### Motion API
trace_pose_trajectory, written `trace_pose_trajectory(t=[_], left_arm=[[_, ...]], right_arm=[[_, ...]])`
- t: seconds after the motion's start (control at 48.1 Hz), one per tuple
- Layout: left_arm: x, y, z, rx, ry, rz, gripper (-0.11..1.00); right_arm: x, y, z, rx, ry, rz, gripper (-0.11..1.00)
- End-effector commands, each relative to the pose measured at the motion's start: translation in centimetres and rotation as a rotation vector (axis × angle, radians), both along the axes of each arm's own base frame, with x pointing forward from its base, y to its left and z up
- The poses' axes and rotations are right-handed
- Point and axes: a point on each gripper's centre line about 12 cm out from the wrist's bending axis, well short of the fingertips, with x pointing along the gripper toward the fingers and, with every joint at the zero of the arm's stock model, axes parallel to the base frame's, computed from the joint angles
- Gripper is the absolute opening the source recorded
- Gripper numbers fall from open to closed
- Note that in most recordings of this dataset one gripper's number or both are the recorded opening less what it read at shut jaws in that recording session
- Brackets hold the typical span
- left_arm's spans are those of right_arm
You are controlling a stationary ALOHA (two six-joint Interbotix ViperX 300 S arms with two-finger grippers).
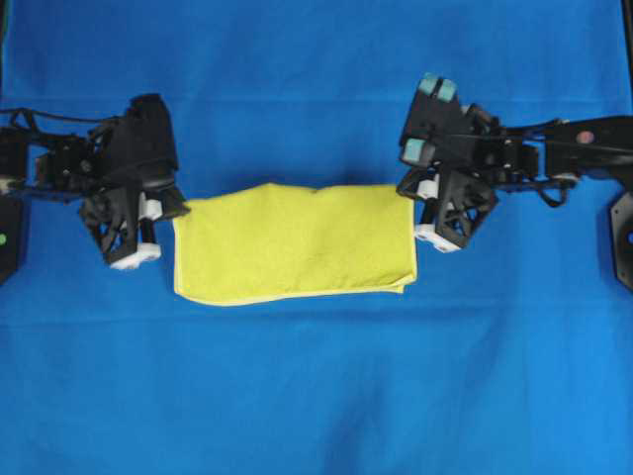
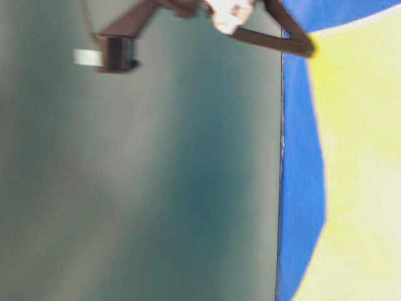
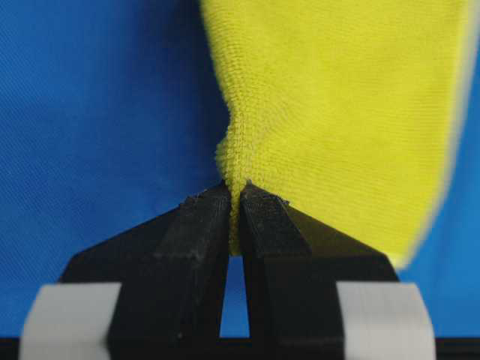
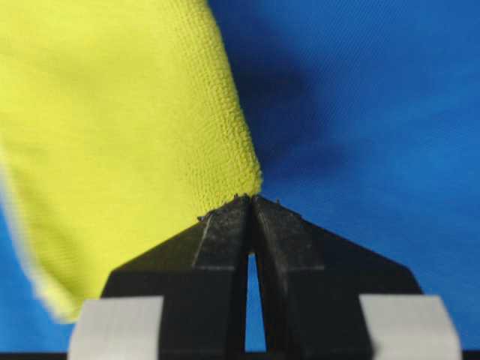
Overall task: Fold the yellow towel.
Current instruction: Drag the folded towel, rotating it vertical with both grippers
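Both sets of jaws are pinched shut on the yellow towel (image 1: 294,242): left gripper (image 3: 234,196) on its upper-left corner, right gripper (image 4: 251,201) on its upper-right. It lies mid-frame on the blue cloth (image 1: 316,396). The right bite looks thin and could slip free.

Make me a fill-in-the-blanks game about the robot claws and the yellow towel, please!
1. The yellow towel lies on a big cloth whose colour is ____.
2. The left claw is shut on a corner of the ____.
3. The number of claws pinching the towel, counting the right claw, is ____.
4. In the overhead view, the towel's pale hem runs along its ____ edge.

Missing words: blue; towel; two; bottom
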Motion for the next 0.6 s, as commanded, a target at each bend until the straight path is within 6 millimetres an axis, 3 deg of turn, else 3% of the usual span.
trace_pose_trajectory(t=[0.0,0.187,0.582], left_arm=[[0.2,-0.5,3.0,-0.012,-0.085,0.000,0.02],[-0.3,-1.5,5.0,-0.017,-0.189,-0.026,0.02],[-0.4,-2.1,5.6,-0.012,-0.257,-0.053,0.02]], right_arm=[[-0.2,0.0,3.5,-0.018,-0.072,0.003,0.01],[-1.5,0.2,6.1,-0.036,-0.150,0.005,0.01],[-1.5,-0.8,6.1,-0.038,-0.205,-0.031,0.01]])
